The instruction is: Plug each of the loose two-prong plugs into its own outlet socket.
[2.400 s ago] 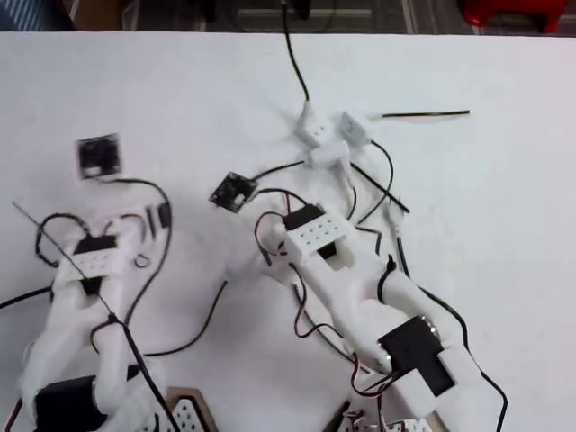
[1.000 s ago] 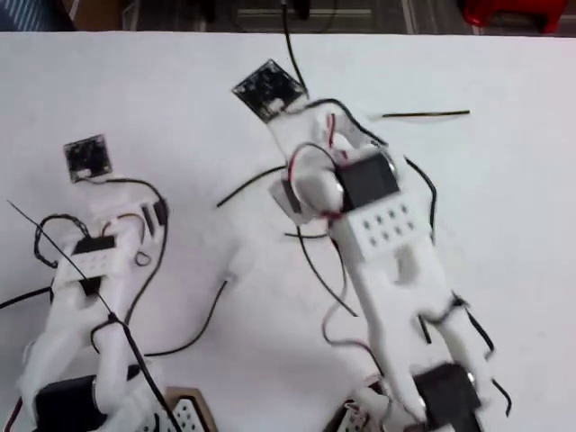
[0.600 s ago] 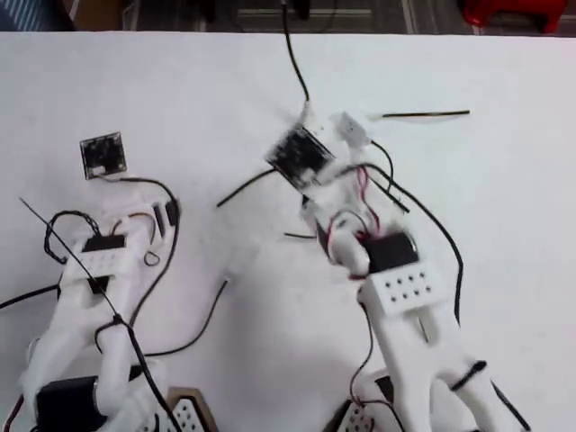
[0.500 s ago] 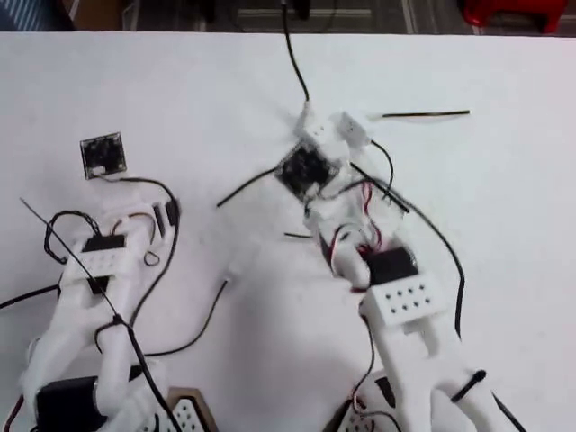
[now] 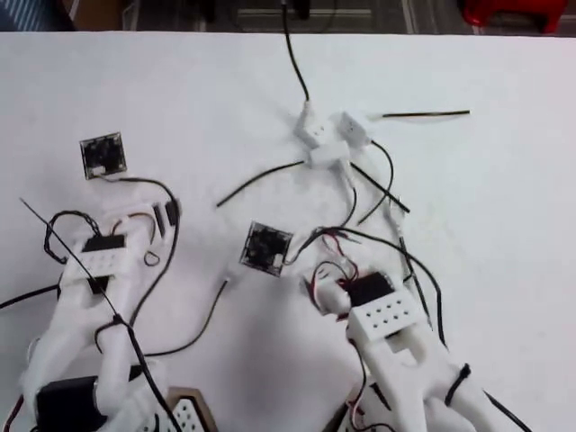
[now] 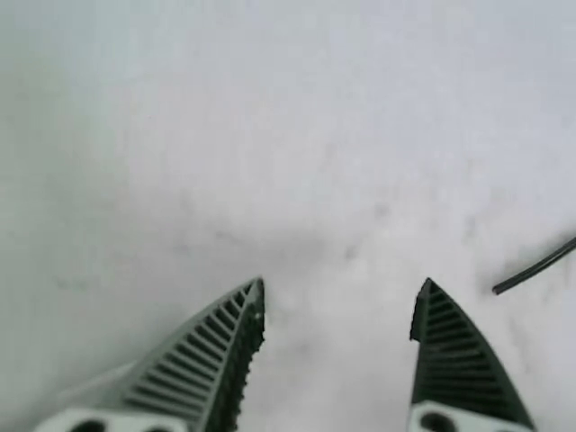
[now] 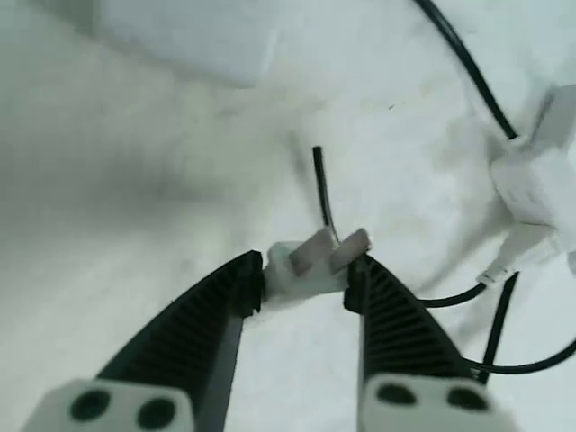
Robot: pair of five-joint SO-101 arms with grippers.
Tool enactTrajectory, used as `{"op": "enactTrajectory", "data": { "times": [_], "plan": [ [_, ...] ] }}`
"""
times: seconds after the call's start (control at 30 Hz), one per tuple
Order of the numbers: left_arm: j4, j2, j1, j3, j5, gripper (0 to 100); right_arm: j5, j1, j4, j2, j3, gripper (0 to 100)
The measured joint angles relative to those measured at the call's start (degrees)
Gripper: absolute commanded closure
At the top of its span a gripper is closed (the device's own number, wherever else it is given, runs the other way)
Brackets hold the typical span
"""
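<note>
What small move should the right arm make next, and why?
Probably carry the plug toward the outlet block and line up its prongs: the right gripper has its jaws shut on the plug, and the block lies apart from it.

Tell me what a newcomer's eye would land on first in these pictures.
The right end effector stands out first, shut on a white two-prong plug whose prongs stick out past the fingertips. Next comes the cluster of white outlet blocks with black cords at the far middle of the table. The left end effector hangs open over bare tabletop.
</note>
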Motion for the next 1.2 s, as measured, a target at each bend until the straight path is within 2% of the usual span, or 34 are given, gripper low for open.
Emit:
{"op": "enactTrajectory", "data": {
  "times": [0.17, 0.43, 0.63, 0.87, 1.07, 1.2],
  "plan": [
    [0.0, 0.0, -4.5, 0.0, 0.0, 74, -0.9, -0.2, 0.0, 5.9, -0.1, 76.5],
    [0.0, 0.0, -4.7, 0.0, 0.0, 74, -0.9, -0.3, 0.0, 12.0, -1.0, 76.5],
    [0.0, 0.0, -4.7, 0.0, 0.0, 74, -1.2, -2.7, -4.2, 12.1, -1.1, 76.5],
    [0.0, 0.0, -4.7, 0.0, 0.0, 74, -9.1, -9.7, -4.7, 12.7, -5.5, 76.5],
    [0.0, 0.0, -4.7, 0.0, 0.0, 74, -9.9, -9.8, -3.8, 12.7, -6.8, 77.2],
    [0.0, 0.0, -4.7, 0.0, 0.0, 74, -10.9, -9.1, -2.5, 16.1, -6.9, 82.4]
  ]
}}
